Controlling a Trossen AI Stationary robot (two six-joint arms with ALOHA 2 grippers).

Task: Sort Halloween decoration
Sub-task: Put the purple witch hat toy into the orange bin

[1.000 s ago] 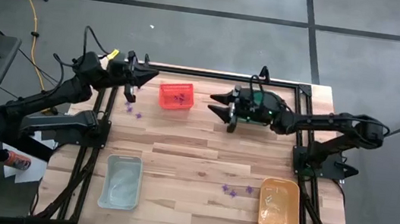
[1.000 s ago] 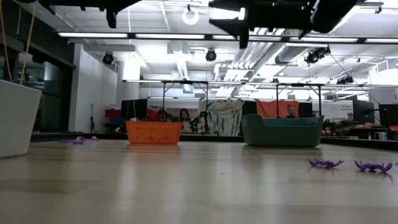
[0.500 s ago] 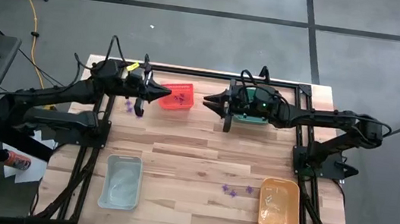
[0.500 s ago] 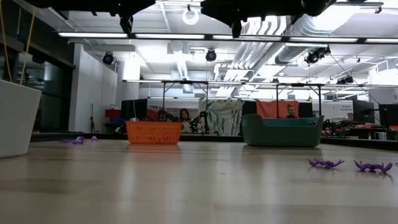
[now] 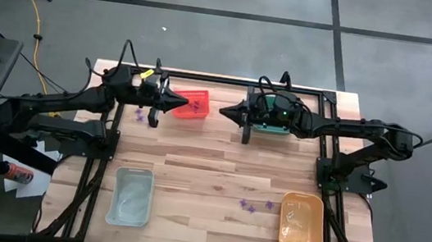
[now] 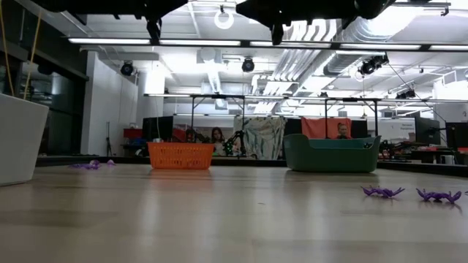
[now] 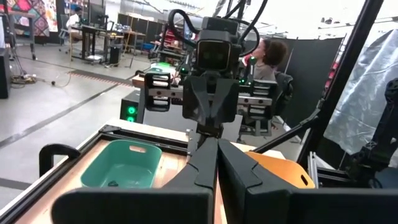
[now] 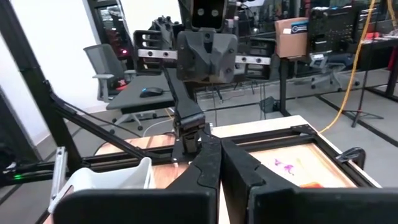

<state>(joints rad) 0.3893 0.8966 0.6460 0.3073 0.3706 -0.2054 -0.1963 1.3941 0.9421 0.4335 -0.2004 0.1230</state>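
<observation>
Both grippers, left [image 5: 179, 100] and right [image 5: 228, 111], closed and empty at upper centre; next pick: purple trinkets [image 5: 253, 206] lower centre, judging.

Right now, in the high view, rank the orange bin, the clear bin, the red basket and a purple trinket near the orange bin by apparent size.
1. Orange bin and clear bin: they look about alike, too close to rank.
2. Red basket: clearly smaller, partly overlapped by the left end effector.
3. Purple trinket: by far the smallest.
</observation>
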